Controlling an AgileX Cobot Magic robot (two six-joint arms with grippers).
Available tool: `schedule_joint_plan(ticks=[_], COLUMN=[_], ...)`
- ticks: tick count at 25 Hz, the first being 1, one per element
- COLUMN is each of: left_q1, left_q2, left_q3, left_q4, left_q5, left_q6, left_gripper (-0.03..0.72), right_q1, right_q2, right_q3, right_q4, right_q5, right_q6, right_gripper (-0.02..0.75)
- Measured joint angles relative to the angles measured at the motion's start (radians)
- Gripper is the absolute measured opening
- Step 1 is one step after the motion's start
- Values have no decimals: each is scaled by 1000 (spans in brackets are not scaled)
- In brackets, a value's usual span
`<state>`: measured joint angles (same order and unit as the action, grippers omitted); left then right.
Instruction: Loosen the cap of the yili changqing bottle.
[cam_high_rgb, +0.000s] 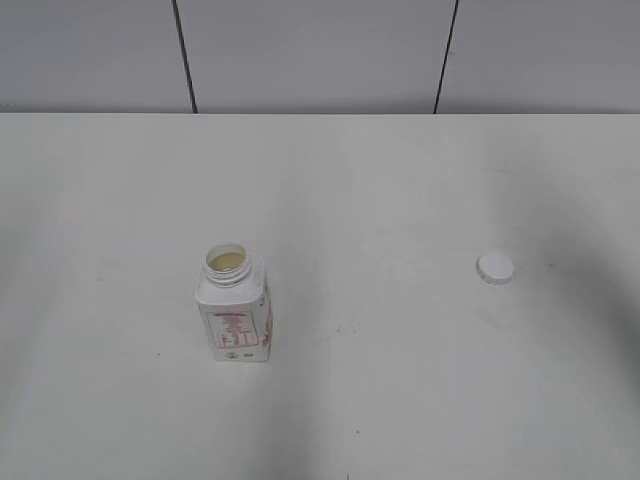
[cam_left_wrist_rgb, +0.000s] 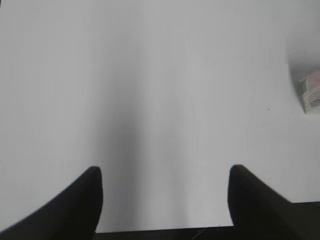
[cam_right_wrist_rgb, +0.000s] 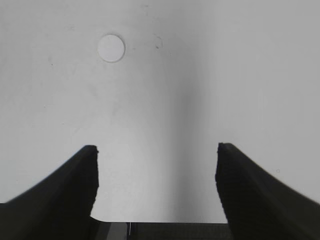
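We find the cap (cam_high_rgb: 495, 268) off, lying flat on the table (cam_high_rgb: 400, 400), well apart from the bottle (cam_high_rgb: 234, 310) and to its right. The bottle stands upright left of centre, neck open (pale yellowish contents show inside). In the left wrist view its edge (cam_left_wrist_rgb: 312, 92) sits at far right. Left gripper (cam_left_wrist_rgb: 165, 187) and right gripper (cam_right_wrist_rgb: 156, 167) both hold their jaws spread, gripping nothing; the cap (cam_right_wrist_rgb: 111, 48) lies ahead of the right.

Left tool (cam_left_wrist_rgb: 165, 192) spread wide over white table (cam_left_wrist_rgb: 160, 90), bottle (cam_left_wrist_rgb: 312, 92) at right edge
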<state>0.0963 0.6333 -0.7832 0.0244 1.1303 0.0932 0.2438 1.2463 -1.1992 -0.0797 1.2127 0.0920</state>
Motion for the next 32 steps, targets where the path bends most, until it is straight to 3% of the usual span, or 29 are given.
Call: schedule_joint_plan(ticks=[9,14,22,32], left_q1=[0,0,0,0], left_q2=[-272,-372,-445,-527], left_q3=[84,146,245,259], left_q4=[-17,-83,-93,-93], left_q5=[33,31,-69,-69], left_q6=[1,1,2,21], left_gripper=[478,478,478,478], right_q1=[0,0,0,0], right_q2=[-133,-181,-261,-354], right_q3=[0,0,0,10], right_q4=[0,0,0,5], right_q5=[4,5,5,5], right_q6=[-1,-1,-1,-14], right_gripper=[575,575,575,575])
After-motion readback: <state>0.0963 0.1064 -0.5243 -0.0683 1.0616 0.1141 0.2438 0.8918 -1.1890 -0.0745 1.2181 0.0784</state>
